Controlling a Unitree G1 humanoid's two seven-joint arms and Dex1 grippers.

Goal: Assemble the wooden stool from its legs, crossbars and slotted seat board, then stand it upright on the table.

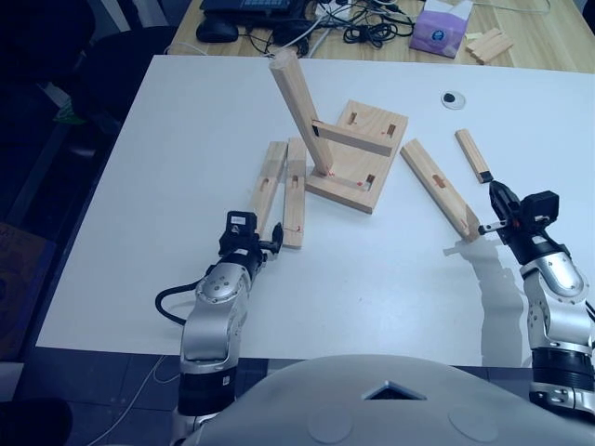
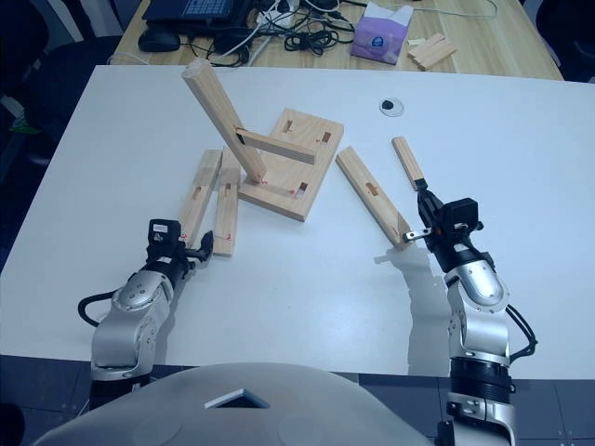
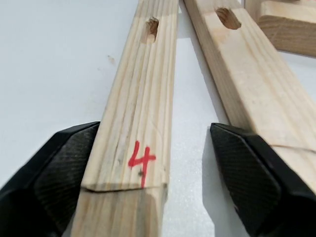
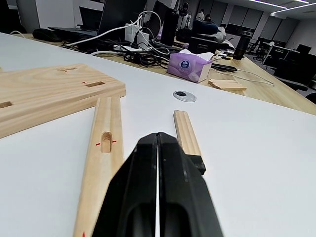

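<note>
1. Fingers (image 3: 59, 168) of the left gripper (image 1: 253, 232) stand spread, one on each side of the near end of the numbered leg (image 3: 143, 89), not clamped on it
2. A second leg (image 1: 296, 190) lies just right of it, both flat on the table (image 1: 186, 139)
3. The right gripper (image 4: 158, 140) has its fingers pressed together, empty, just beside the near end of a third leg (image 1: 435, 184)
4. A short crossbar (image 1: 472, 154) lies farther right
5. The seat board (image 1: 353, 165) lies flat at centre, bearing one tilted leg (image 1: 297, 102) with a crossbar (image 1: 358, 139) joined to it
</note>
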